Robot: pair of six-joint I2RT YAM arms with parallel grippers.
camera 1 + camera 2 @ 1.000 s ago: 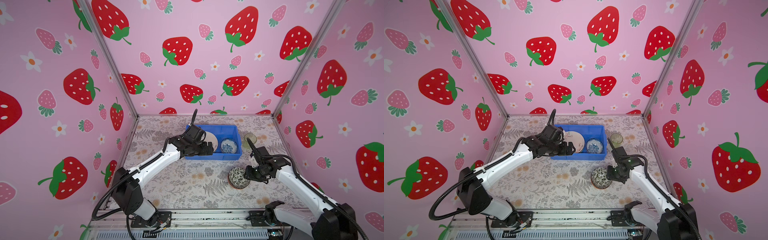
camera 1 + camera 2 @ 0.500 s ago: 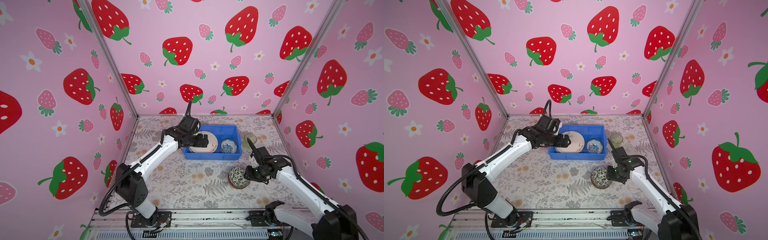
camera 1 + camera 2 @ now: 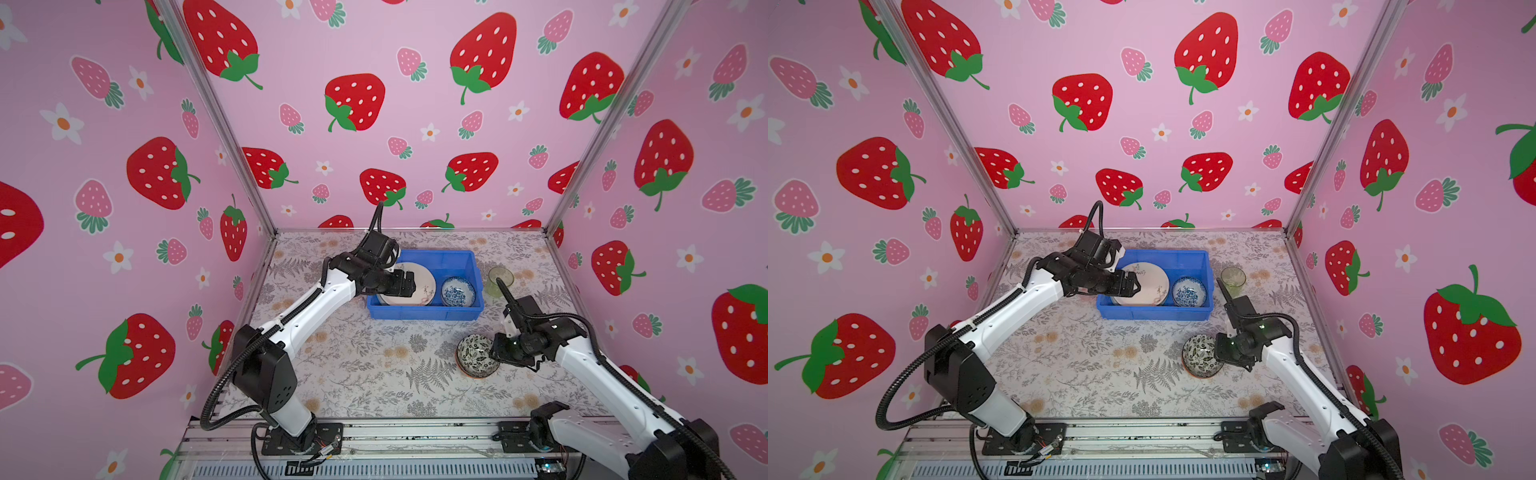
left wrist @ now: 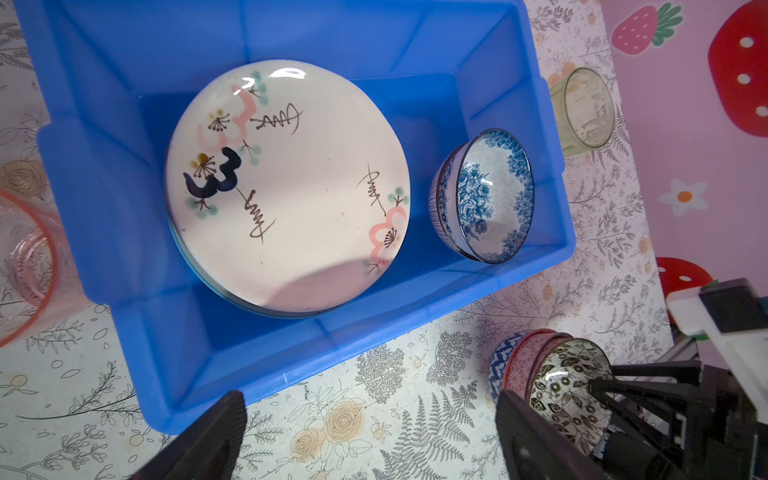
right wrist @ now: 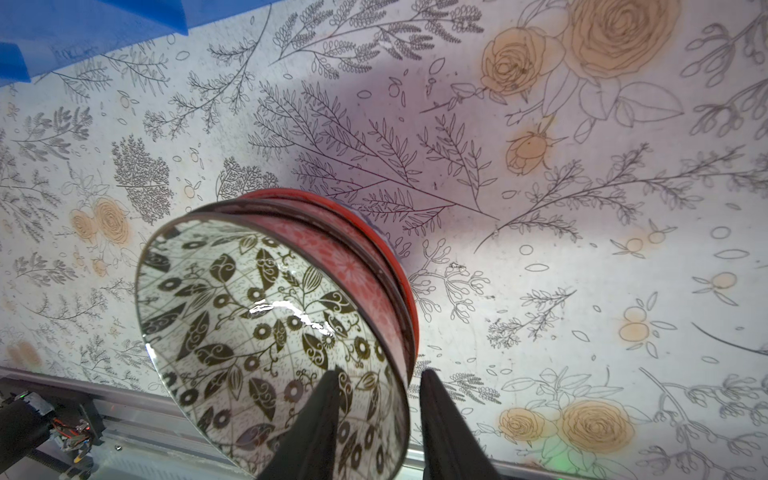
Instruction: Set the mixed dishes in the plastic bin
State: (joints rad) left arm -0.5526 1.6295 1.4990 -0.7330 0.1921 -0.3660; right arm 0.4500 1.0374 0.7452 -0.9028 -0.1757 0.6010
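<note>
Right gripper (image 5: 379,374), jaws narrow, astride rim of black-white bowl (image 5: 249,316), not yet pinching; risk: shallow rim pinch tipping nested bowls (image 5: 374,257) away from fingertips (image 5: 440,419).

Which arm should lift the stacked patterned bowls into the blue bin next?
Right, probably: the right pincer straddles the rim of the stacked patterned bowls; the left pincer hangs open over the blue plastic bin.
</note>
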